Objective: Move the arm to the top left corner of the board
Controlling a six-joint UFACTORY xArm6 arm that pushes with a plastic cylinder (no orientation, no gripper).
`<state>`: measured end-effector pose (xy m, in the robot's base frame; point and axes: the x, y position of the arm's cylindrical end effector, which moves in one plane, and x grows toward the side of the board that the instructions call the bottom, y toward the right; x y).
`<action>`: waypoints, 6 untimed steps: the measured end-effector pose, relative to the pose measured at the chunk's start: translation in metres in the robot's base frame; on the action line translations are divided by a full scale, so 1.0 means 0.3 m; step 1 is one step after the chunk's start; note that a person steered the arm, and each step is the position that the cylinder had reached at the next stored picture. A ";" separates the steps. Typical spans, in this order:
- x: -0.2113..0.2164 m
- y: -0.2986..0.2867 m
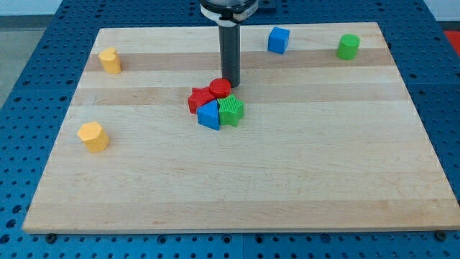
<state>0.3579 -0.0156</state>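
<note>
My tip (230, 85) rests on the wooden board (302, 165) just above the view's centre, at the upper right edge of a red cylinder (220, 88). That cylinder is in a tight cluster with a red star-like block (200, 99), a blue block (209, 114) and a green block (231, 111). The board's top left corner (100, 32) lies far to the view's upper left of my tip. A yellow block (110, 60) stands near that corner.
A second yellow block (93, 136) sits at the view's left edge of the board. A blue cube (279, 39) and a green cylinder (348, 46) stand along the view's top right. A blue perforated table surrounds the board.
</note>
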 end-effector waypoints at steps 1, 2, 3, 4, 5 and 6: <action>0.000 0.000; -0.110 0.003; -0.252 -0.055; -0.316 -0.217; -0.380 -0.374; -0.453 -0.528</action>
